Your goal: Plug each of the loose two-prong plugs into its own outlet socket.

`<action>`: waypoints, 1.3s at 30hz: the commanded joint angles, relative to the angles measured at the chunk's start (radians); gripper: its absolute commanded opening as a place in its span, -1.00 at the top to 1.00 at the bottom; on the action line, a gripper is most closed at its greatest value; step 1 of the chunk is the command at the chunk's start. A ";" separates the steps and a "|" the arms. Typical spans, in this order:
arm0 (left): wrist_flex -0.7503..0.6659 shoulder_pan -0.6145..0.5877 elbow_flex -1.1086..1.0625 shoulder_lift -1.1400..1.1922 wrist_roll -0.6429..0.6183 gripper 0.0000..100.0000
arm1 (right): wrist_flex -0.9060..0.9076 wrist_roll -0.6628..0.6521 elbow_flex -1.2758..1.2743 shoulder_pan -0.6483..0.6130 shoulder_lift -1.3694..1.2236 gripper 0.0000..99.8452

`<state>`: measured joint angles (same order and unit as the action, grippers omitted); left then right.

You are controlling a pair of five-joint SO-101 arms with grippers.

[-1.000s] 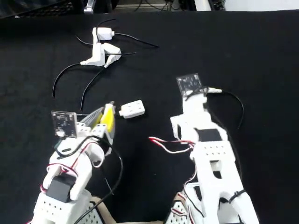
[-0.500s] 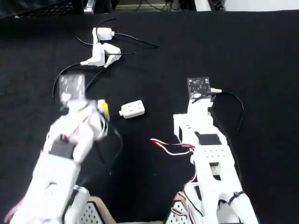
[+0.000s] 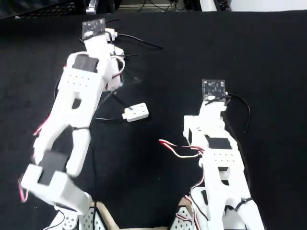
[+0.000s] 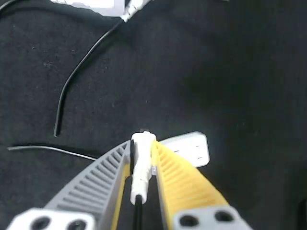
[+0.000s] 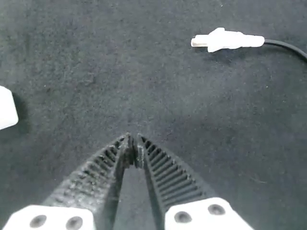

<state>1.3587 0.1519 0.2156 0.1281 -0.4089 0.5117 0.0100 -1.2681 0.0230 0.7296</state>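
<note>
A: Left hand [image 4: 142, 143] clamped on plug [image 4: 140, 167]. Socket [image 3: 135, 112] on worktop, 9 o'clock of right arm. Right hand [image 5: 133, 149] closed, holding nothing.
B: I'd square prongs to slots, then push straight.

1. Held plug [image 4: 142, 160]: white, black cable trailing, clamped lengthwise between the fingers of the left gripper [image 4: 142, 143], tip protruding.
2. Loose plug [image 5: 228, 39]: white, lying flat on the black table [image 5: 96, 72], black cable attached.
3. Single socket [image 3: 135, 112]: white block, flat, mid-table.
4. Far socket cluster [image 4: 96, 4]: white, cables attached, well beyond.
</note>
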 commanded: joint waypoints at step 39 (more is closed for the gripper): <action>0.336 0.183 0.351 0.281 -0.522 0.93 | -0.043 0.034 0.004 0.038 0.022 0.98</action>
<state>1.7423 0.3099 0.5562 0.4181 -0.8938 0.4887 0.0361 -1.2681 0.0537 0.7296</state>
